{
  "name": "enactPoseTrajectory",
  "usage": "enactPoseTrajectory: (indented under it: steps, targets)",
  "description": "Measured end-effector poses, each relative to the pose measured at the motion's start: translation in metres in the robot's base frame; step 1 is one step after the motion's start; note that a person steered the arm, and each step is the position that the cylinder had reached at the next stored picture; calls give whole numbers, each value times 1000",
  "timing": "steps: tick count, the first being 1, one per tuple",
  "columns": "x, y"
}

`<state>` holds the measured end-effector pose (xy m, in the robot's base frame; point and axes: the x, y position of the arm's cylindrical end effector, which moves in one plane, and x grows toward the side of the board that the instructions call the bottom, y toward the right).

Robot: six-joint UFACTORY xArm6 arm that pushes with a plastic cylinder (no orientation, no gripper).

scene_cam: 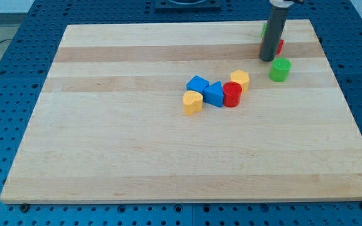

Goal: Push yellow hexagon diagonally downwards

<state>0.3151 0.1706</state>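
The yellow hexagon is being seen a little right of the middle of the wooden board, nearer the top edge than the bottom. It is being touched on its lower left by a red cylinder. Two blue blocks are being shown in a row leftward from that cylinder, and a yellow heart-like block is being shown at the row's left end.

The rod is being held upright near the top right corner, with my tip resting on the board, well apart from the hexagon. No pincer is fitted. A green block is lying just beside the tip, toward the right edge. A red block and another green one are being partly hidden behind the rod.
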Motion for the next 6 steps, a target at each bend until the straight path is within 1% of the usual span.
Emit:
enactPoseTrajectory:
  steps: [1,2,3,4,5,6]
  targets:
    - [-1,-1]
    - [14,-25]
    - [16,-64]
    - [39,-77]
    - [76,-70]
    - [108,-31]
